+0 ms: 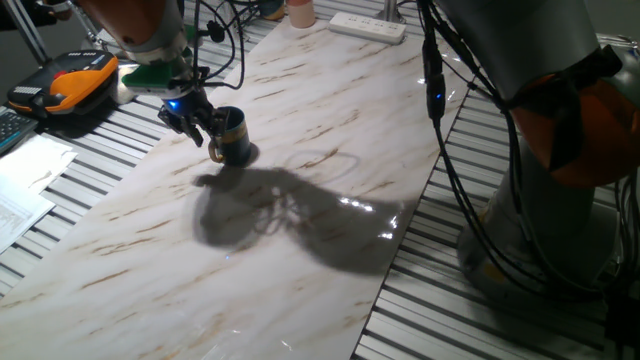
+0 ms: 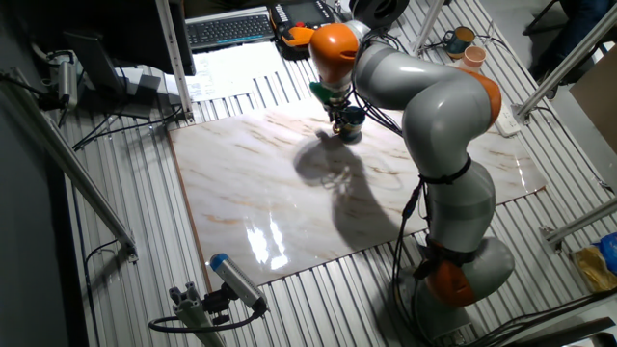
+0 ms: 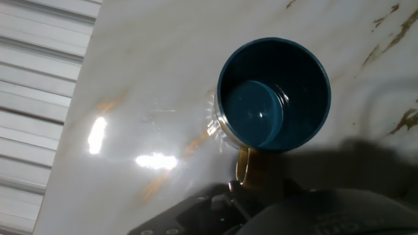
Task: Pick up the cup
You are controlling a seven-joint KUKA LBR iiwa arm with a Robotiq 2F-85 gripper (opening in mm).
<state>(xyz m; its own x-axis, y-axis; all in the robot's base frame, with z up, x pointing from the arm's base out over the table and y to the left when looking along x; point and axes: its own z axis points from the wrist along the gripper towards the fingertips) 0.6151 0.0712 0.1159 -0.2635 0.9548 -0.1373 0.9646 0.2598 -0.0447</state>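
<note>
The cup is a dark navy mug with a gold handle. It stands upright on the marble tabletop, toward the far left. My gripper hangs just left of it, fingers down beside the handle. In the hand view I look down into the cup. Its handle points toward the dark gripper body at the bottom edge. The fingertips do not show clearly, but they are partly open. In the other fixed view the cup sits under the gripper.
A pale pink cup and a white power strip lie at the far edge. An orange-black device and papers sit off the table's left side. The arm's base and cables stand at the right.
</note>
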